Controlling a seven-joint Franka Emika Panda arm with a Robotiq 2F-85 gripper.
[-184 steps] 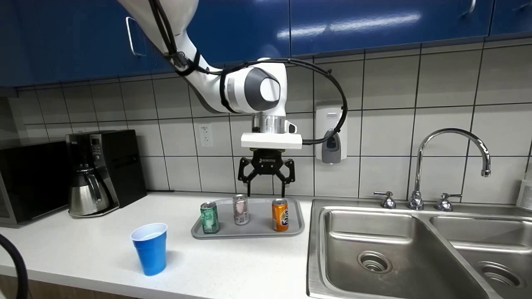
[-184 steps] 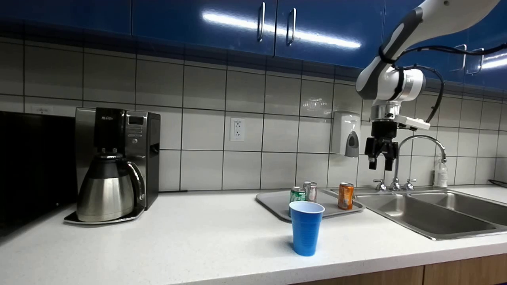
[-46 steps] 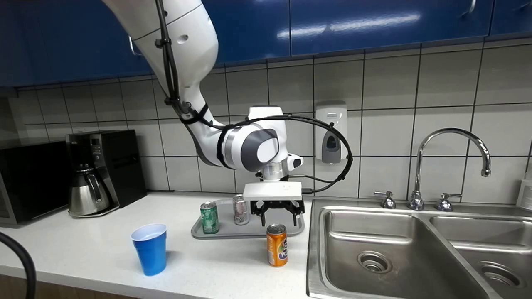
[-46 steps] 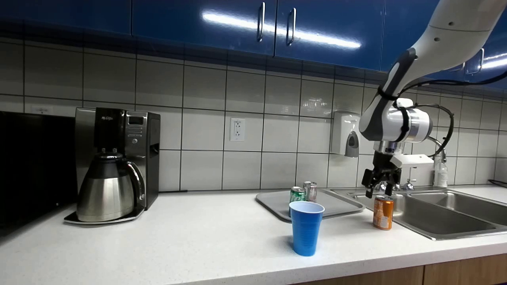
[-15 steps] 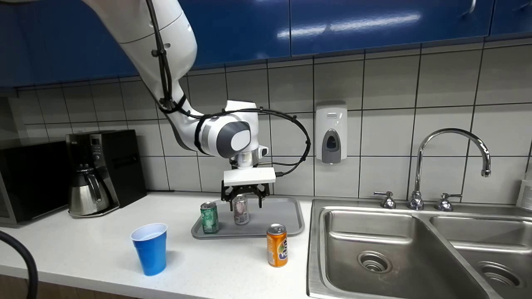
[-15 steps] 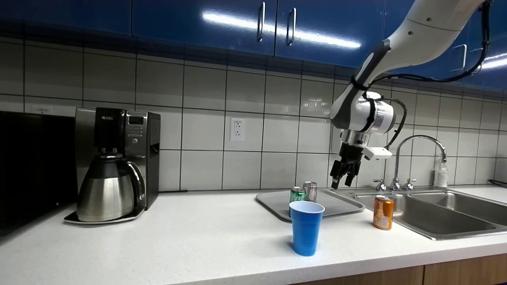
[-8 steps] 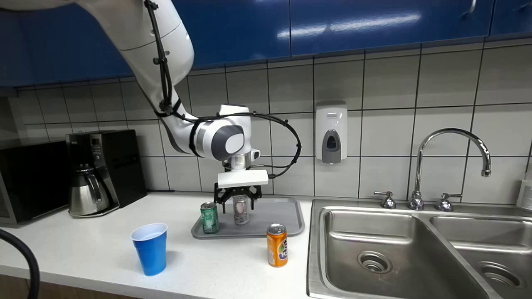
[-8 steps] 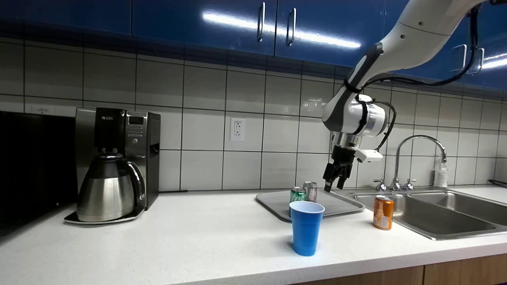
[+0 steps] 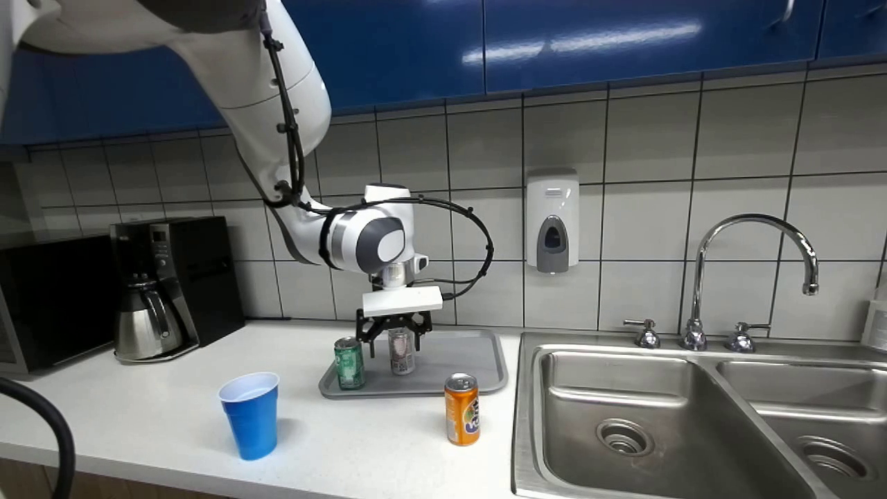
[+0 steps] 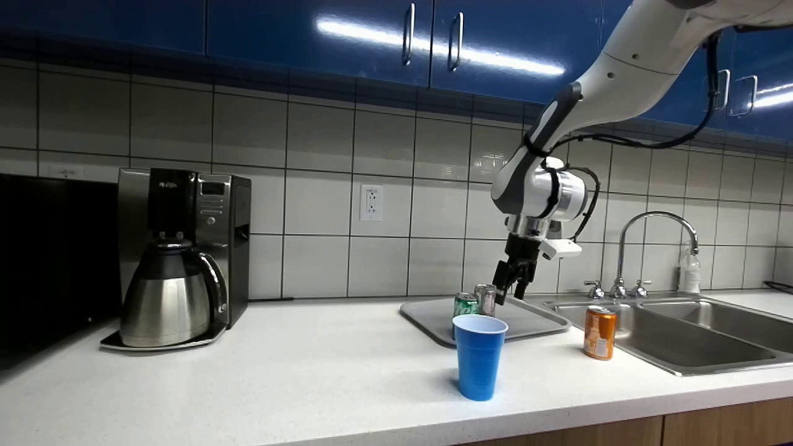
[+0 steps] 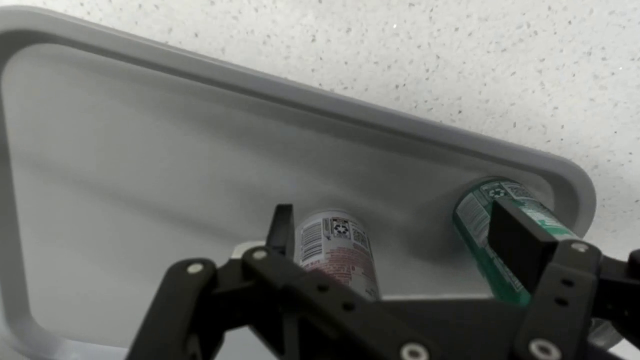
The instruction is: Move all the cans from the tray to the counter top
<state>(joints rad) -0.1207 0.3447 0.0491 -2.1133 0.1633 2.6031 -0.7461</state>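
Upright on the tray (image 9: 461, 355), near each other, silver-grey can (image 9: 402, 357) and green can (image 9: 349, 365); upright on the counter (image 9: 360, 443) itself, just off the tray and near the sink (image 9: 527, 430), orange can (image 9: 461, 410). Over the tray — parted wide, with hold of nothing — fingers (image 11: 522, 242), seen in the wrist view with one just beside the silver-grey can and the other across part of the green can, contact with either impossible to tell. Farther out on the counter, blue cup (image 9: 251, 419) in front of the tray and, well apart from the cans, coffee maker (image 9: 204, 284).
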